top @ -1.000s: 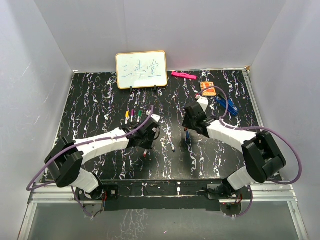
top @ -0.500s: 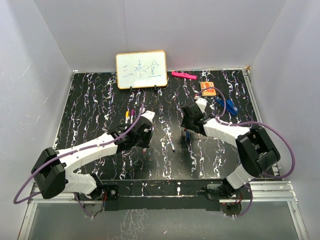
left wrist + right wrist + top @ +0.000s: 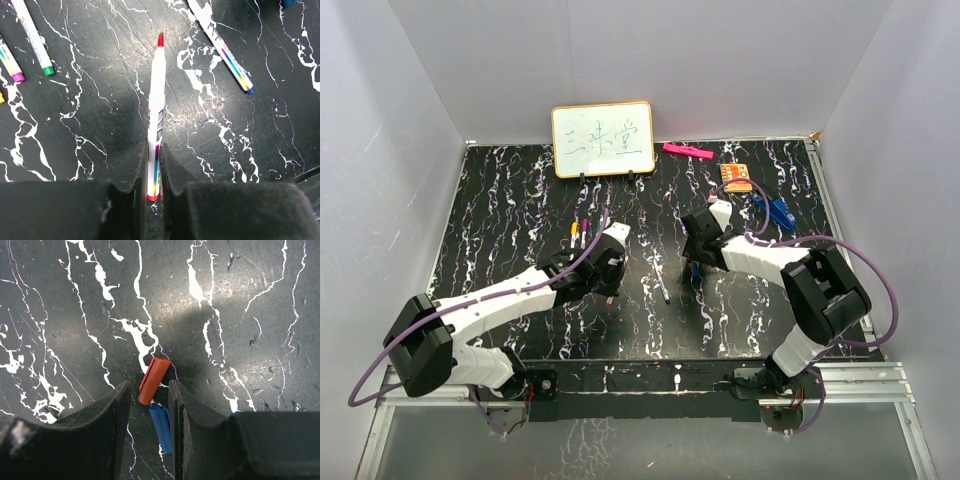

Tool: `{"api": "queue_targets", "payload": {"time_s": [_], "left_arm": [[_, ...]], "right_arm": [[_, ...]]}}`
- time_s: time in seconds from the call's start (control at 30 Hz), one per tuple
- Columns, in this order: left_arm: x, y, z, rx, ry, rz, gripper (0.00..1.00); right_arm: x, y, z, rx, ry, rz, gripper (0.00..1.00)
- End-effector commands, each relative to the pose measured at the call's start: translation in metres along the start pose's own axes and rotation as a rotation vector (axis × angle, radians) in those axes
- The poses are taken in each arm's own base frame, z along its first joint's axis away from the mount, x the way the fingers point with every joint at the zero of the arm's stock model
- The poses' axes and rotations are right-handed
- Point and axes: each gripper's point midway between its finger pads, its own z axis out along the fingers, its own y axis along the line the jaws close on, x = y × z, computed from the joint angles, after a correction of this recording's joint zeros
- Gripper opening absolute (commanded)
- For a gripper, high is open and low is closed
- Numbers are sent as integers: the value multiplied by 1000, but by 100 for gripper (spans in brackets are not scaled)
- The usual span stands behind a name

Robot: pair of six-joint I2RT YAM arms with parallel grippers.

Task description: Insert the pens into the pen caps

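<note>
My left gripper is shut on the rear end of a white pen with a red tip, which points away from me low over the table. In the top view this gripper sits left of centre. My right gripper is open and low over the table, its jaws on either side of a red cap and a blue cap lying end to end. It also shows in the top view. A blue-tipped pen lies loose between the grippers.
Green-tipped and purple-tipped pens lie at the left, in a group. A whiteboard stands at the back. A pink bar, an orange box and a blue clip lie at the back right.
My left arm has stretched out and dropped lower, and its gripper with the red-tipped pen has shifted a little left. The right arm's elbow swung inward while its gripper stayed over the caps.
</note>
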Motion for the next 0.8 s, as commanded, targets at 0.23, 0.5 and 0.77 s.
{"api": "queue_targets", "payload": {"time_s": [0.23, 0.5, 0.77], "left_arm": [[3, 0, 6, 1, 14, 8, 0], [5, 0, 8, -3, 23, 10, 0], [1, 1, 7, -11, 14, 3, 0]], "right_arm": [[-26, 15, 7, -8, -74, 47, 34], [-14, 13, 19, 9, -38, 37, 29], [5, 1, 21, 33, 16, 22, 14]]}}
